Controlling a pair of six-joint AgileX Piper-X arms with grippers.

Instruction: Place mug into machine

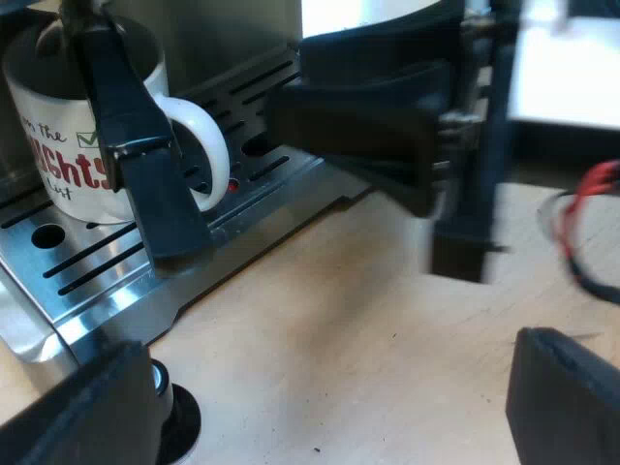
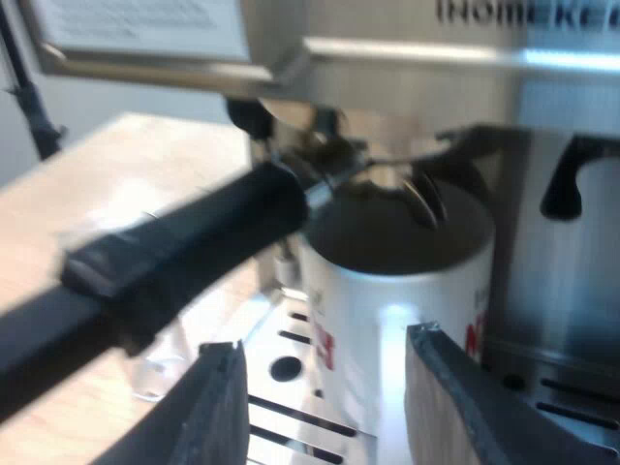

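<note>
One espresso machine (image 2: 407,53) is seen, with one slotted drip tray (image 1: 97,276). One dark holder handle (image 2: 184,242) is locked into its front. One white mug (image 2: 387,320) is stood on the tray under the spouts; its contents cannot be told. Two grippers are counted: the right gripper (image 2: 323,344) is released, fingers spread before the mug; the left gripper (image 1: 329,354) is spread wide, empty.

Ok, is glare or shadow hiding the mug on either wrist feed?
Left wrist view: the white mug with red lettering is evenly lit on the slotted steel drip tray; a soft shadow lies on the wooden table. Right wrist view: a glare patch sits on the mug's side, and the brushed steel machine front shines.
</note>
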